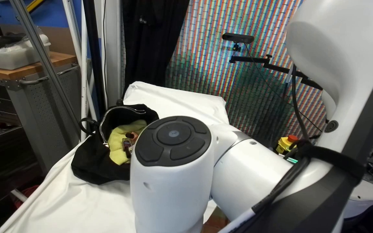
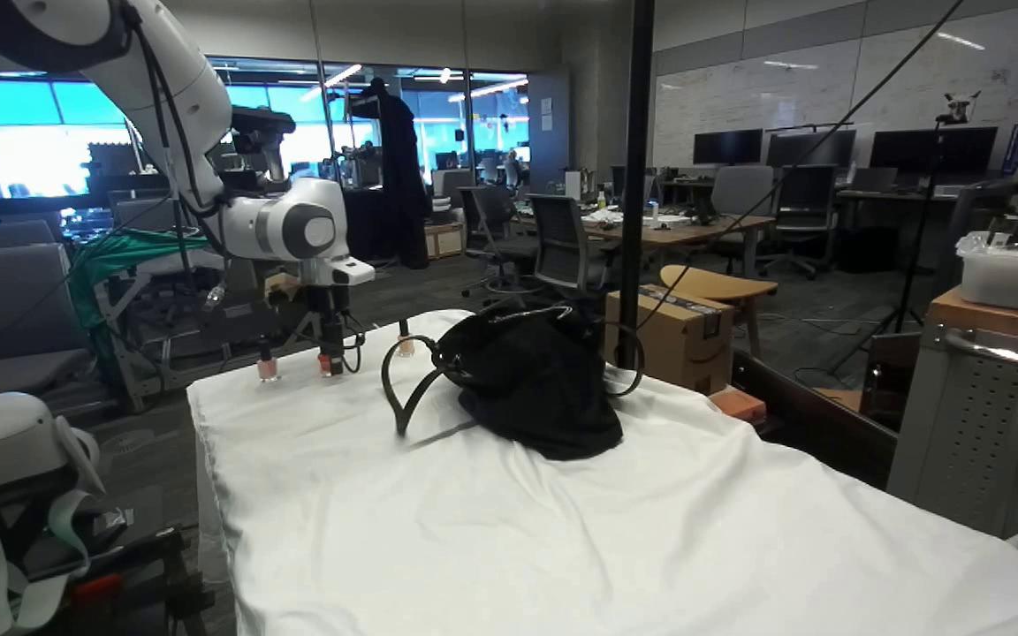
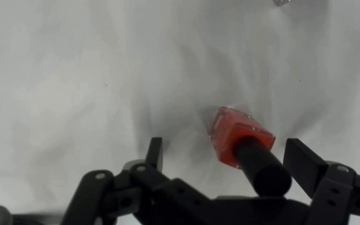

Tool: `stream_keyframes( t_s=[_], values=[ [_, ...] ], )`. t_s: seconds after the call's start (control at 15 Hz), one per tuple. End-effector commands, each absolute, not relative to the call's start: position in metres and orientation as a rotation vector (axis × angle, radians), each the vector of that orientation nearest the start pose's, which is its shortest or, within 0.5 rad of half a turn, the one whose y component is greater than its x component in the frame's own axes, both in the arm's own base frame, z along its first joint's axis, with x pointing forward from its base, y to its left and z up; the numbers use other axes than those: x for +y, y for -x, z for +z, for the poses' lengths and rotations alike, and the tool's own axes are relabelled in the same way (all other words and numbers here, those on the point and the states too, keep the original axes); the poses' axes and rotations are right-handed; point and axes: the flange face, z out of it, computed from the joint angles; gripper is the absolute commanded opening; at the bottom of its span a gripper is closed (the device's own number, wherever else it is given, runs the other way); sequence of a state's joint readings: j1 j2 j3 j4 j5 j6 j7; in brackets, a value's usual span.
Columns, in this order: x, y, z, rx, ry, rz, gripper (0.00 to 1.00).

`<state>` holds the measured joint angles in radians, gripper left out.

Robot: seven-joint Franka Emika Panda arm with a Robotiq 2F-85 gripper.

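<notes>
- Office furniture backs the scene: in an exterior view we see a wooden desk (image 2: 677,231) and grey chairs (image 2: 559,234) across the upper middle of the frame.
- White cloth (image 2: 509,530), rippled with creases, spreads across the lower half of that frame.
- Reaching in from the upper left, a white robot arm (image 2: 284,228) points its wrist down over the cloth's upper-left end.
- Black bag (image 2: 535,380), slumped at the centre; its mouth, seen in an exterior view, shows yellow fabric (image 1: 118,136) left of the middle.
- Gripper (image 3: 225,153), bottom of the wrist view: we find its two fingers (image 3: 305,165) spread wide, pinching nothing, a red bottle (image 3: 227,142) in the gap between them.
- That red bottle appears upright on the cloth, right of centre, closer to the finger at the frame's right. For an even squeeze, we judge, the gripper should ease rightward until the bottle sits midway.
- Two neighbours, in an exterior view: a pale pink bottle (image 2: 268,367) at left and a dark-capped bottle (image 2: 405,344) near the bag. We would keep sideways moves small.
- Black cap (image 3: 264,172), rising just beside the right-of-frame finger; whether they touch, we cannot tell. With the bottle's flat sides skewed to the fingers, the round cap looks to us the safer hold, met squarely and slowly; a one-sided nudge could topple it.
</notes>
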<state>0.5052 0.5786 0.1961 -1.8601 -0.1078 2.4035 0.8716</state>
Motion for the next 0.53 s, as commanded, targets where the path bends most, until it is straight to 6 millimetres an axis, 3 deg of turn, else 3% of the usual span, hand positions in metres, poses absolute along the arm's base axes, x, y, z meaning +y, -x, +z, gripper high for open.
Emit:
stream_keyframes(
  t_s=[0.0, 0.47],
  values=[
    [0.411, -0.490, 0.218, 0.206, 3.110, 0.047, 1.00],
    [0.416, -0.479, 0.228, 0.186, 3.112, 0.012, 1.00]
  ],
)
